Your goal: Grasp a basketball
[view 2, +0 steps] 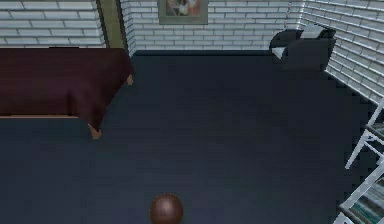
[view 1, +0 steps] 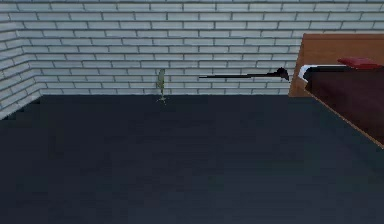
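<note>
- the basketball is spotted in the arm side view: a round brownish-orange ball sat on the dark floor at the very bottom edge, a little left of the middle. its lower part is cut off by the picture's edge.
- bare floor is seen all round the ball, and it's well apart from everything else in the room.
- the claw's state can't be told from these pics, so no call is made on it.
- up and to the left of the ball, a bed is draped in a dark maroon cover, with 1 wooden leg shown at its near corner.
- a brown upright post is set against the white brick wall just behind the bed's corner, and a framed picture is hung on the wall just right of it.
- a dark armchair with white cushions is tucked into the far right corner.
- a white frame of thin bars is seen at the right edge. what it belongs to can't be made out.
- in the forward view, dark floor and white brick wall are seen again. a small greenish thing is stood at the wall's foot near the middle, too small to be named.
- a long thin dark thing is stretched level along the wall to its right, towards a reddish wooden board at the bed's end, where a red pillow is laid.
</note>
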